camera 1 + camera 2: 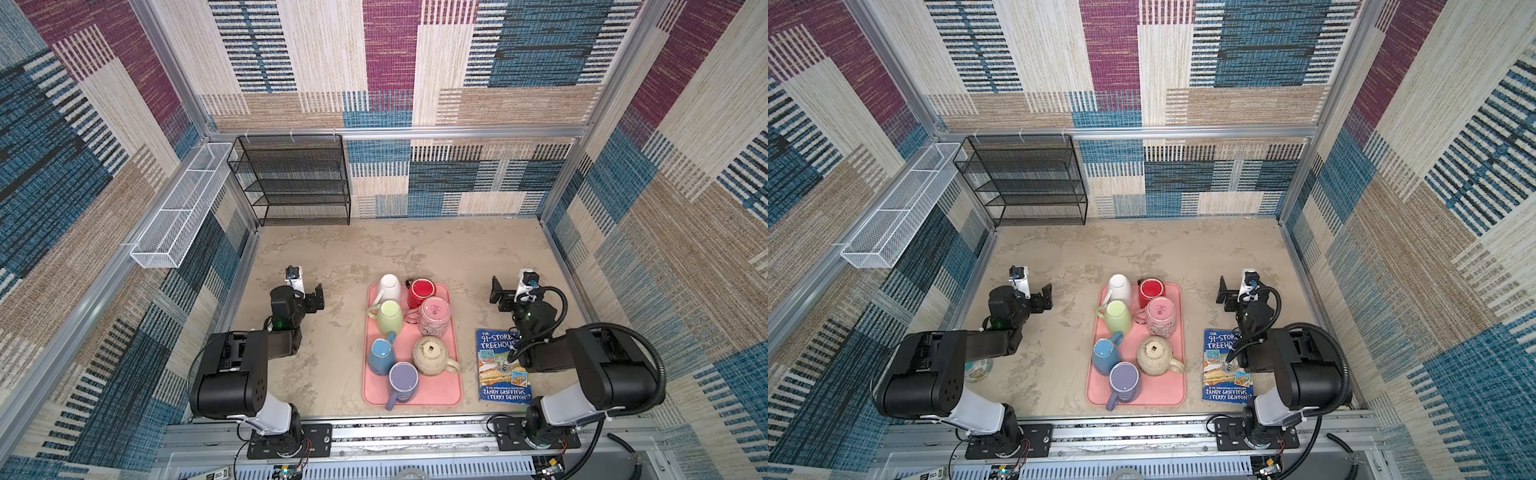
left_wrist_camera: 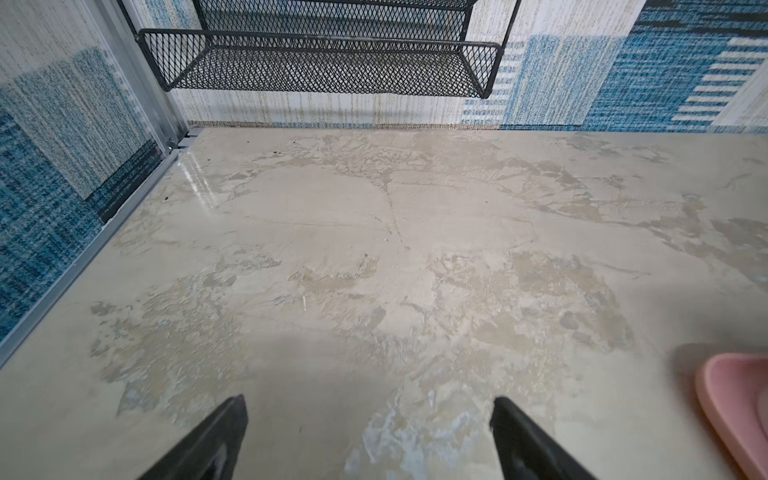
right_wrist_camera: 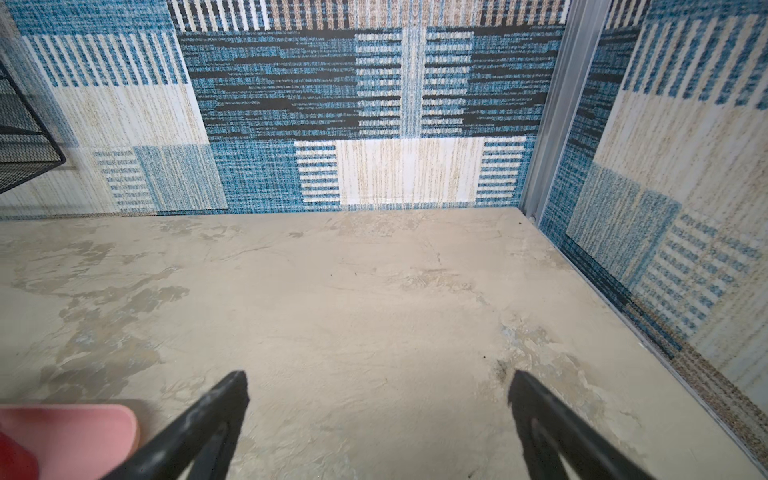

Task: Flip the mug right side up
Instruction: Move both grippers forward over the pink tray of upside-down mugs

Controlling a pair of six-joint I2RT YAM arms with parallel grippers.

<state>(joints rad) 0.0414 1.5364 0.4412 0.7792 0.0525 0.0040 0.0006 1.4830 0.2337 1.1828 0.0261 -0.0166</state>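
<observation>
The right arm covers one corner of a glossy blue paperback point(image 1: 503, 376), cutting its title short. In a top view a round pale thing point(image 1: 978, 370) peeks from under the left arm, too covered to name. The left wrist view catches only a rounded corner of the pink tray point(image 2: 731, 399). The right wrist view catches another corner and a sliver of the red mug point(image 3: 14, 457).

The tray is smooth plastic with a raised rim and lies mid-desk on the mottled, stone-look desk point(image 1: 332, 249). It holds seven glazed mugs, packed close. The beige mug point(image 1: 431, 353) and the pink mug point(image 1: 434, 316) stand bottom up, each showing a marked base. The white mug point(image 1: 390, 286) shows a closed, rounded end. For the red, green, blue and purple ones, I cannot tell whether rim or base faces up.

The left pincer point(image 2: 368, 400) and right pincer point(image 3: 379, 376) are both released. Their black tapered fingers are spread wide over bare desk on either side of the tray, grasping nothing.
</observation>
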